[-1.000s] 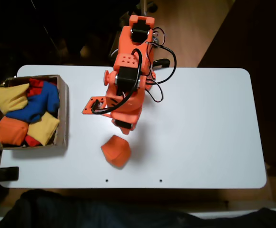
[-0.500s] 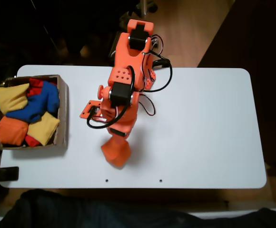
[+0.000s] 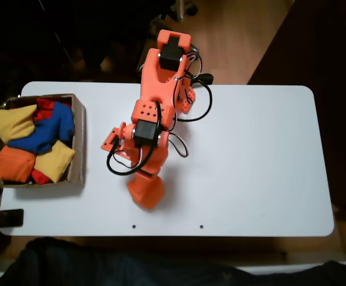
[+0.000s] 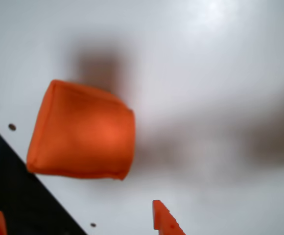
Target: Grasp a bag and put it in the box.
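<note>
— Where is the plump bright-orange fabric beanbag (image 3: 145, 191)?

— It lies on the white table (image 3: 256, 161), near the front edge in the fixed view, just above one of two small dark holes. In the wrist view the same bag (image 4: 81, 132) sits apart from the claw tips.

— And the claw (image 4: 78, 223)?

— Its two orange fingertips (image 4: 164, 220) stand wide apart at the bottom of the wrist view, nothing between them: it is open. In the fixed view the orange arm (image 3: 155, 113) leans over the bag and covers its upper edge.

— What else is around?

— The low-walled brown cardboard box (image 3: 77, 140) sits at the table's left end, well apart from the bag, crowded with yellow beanbags (image 3: 15, 121), a blue one (image 3: 48, 132) and another orange one (image 3: 15, 164). Bare table lies between bag and box.
</note>
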